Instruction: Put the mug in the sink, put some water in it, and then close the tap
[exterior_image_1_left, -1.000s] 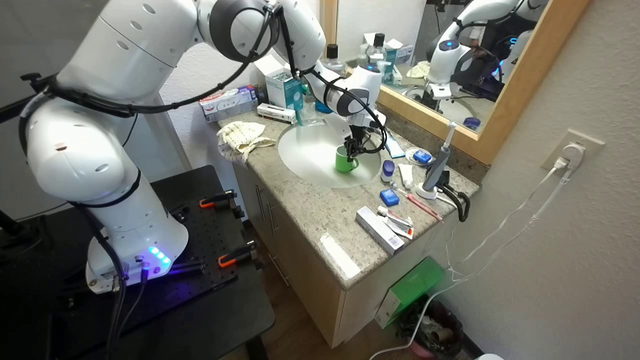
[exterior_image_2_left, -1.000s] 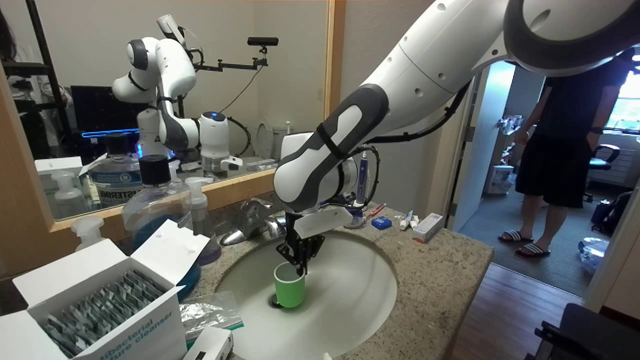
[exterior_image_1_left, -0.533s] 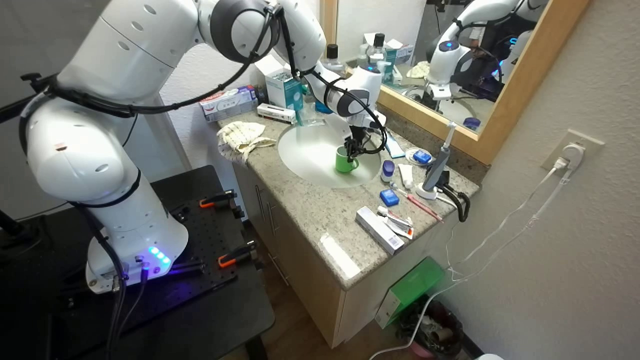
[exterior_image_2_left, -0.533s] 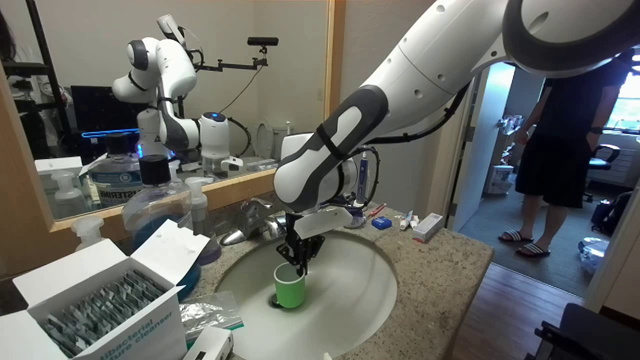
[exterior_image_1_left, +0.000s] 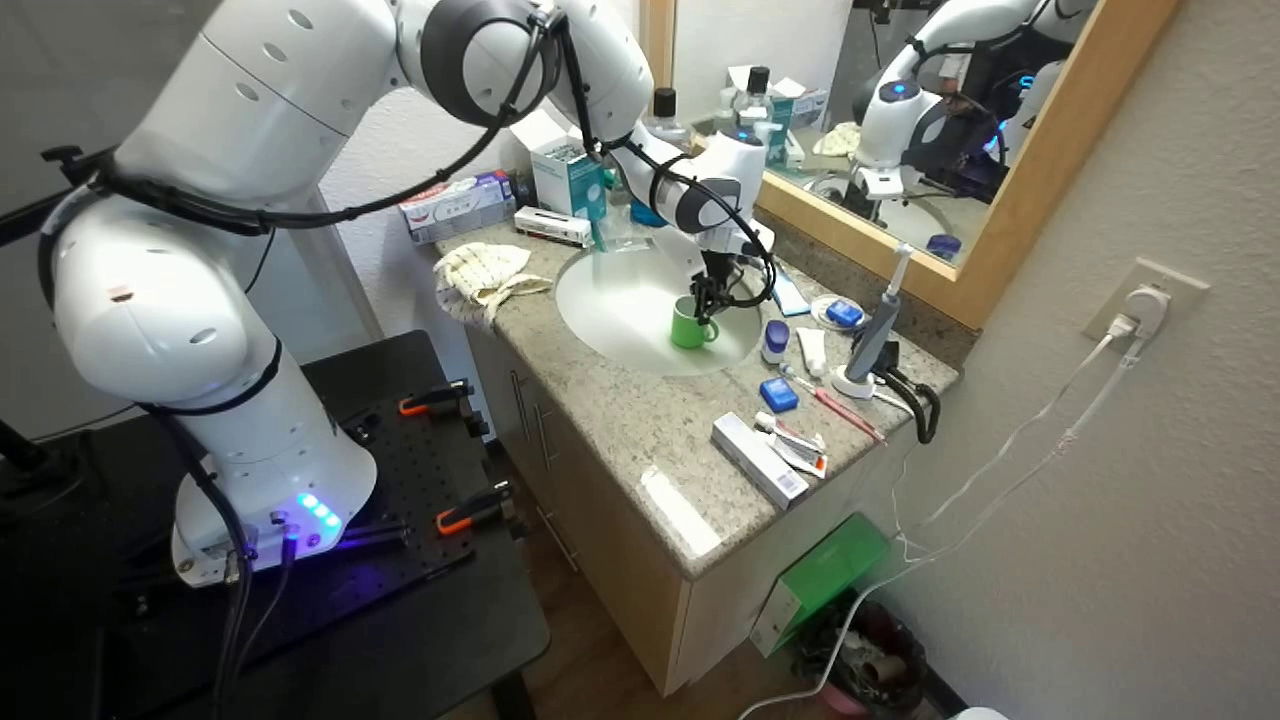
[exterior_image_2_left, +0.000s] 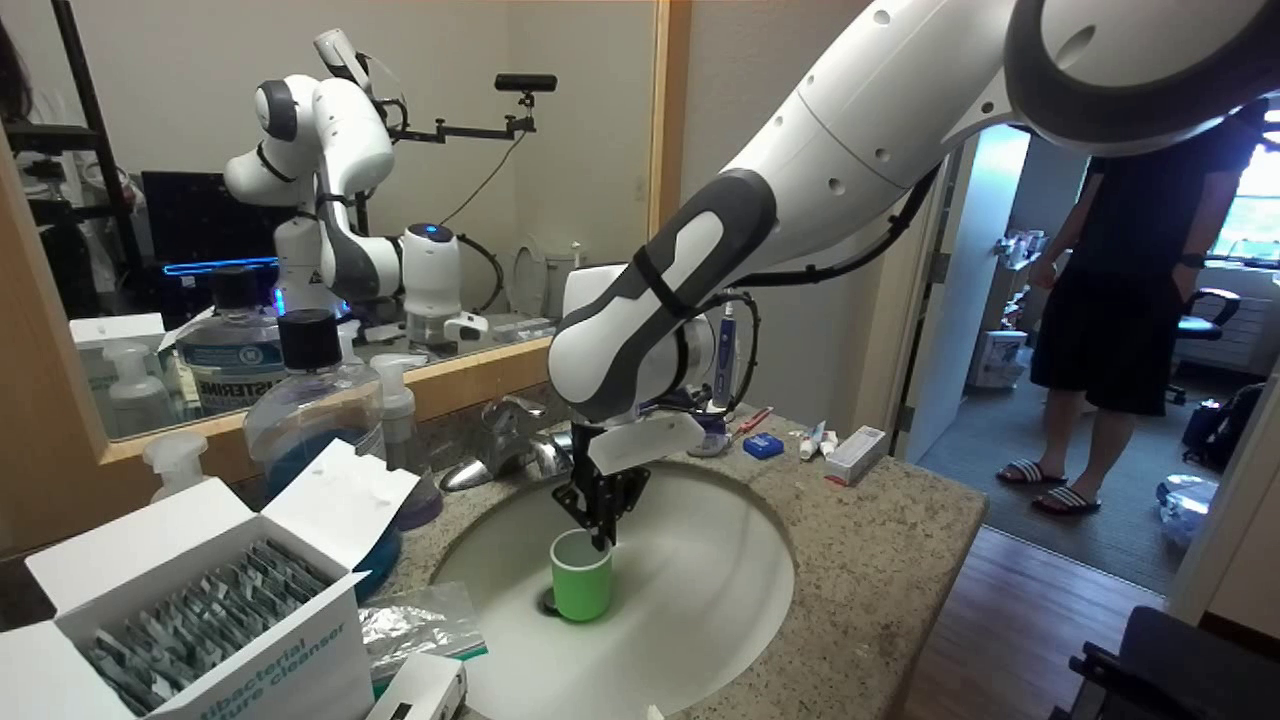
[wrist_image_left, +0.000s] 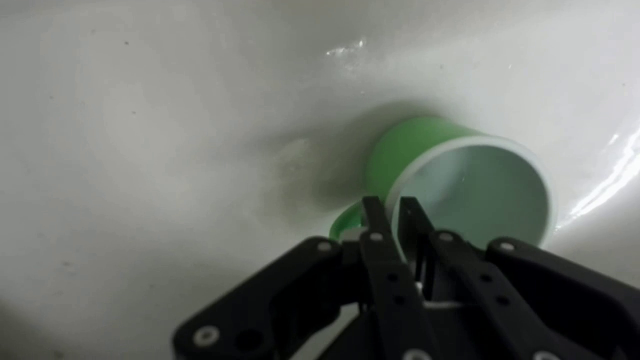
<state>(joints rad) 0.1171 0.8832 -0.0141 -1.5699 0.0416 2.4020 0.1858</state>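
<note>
The green mug (exterior_image_2_left: 582, 585) with its white inside stands upright, or nearly so, in the white round sink (exterior_image_2_left: 700, 600), beside the dark drain. In the wrist view my gripper (wrist_image_left: 390, 201) straddles the rim of the mug (wrist_image_left: 410, 145) near its handle (wrist_image_left: 347, 220). One finger is outside the wall and the other inside. A narrow gap shows between fingers and rim, so the jaws stand slightly open. Whether water is in the mug I cannot tell. Behind the gripper is the chrome tap (exterior_image_2_left: 505, 430), partly covered by the arm; no stream shows from it.
Beside the basin stand an open box of sachets (exterior_image_2_left: 210, 600), a mouthwash bottle (exterior_image_2_left: 310, 400) and a pump bottle (exterior_image_2_left: 395, 410). A cloth (exterior_image_1_left: 485, 270), a blue floss box (exterior_image_1_left: 778, 394) and toothpaste items lie on the stone counter (exterior_image_1_left: 620, 420). A mirror (exterior_image_2_left: 400, 200) rises behind the tap.
Over the last half second the mug has slipped slightly down and away from the fingertips. The arm has stayed almost still, moving barely at all.
</note>
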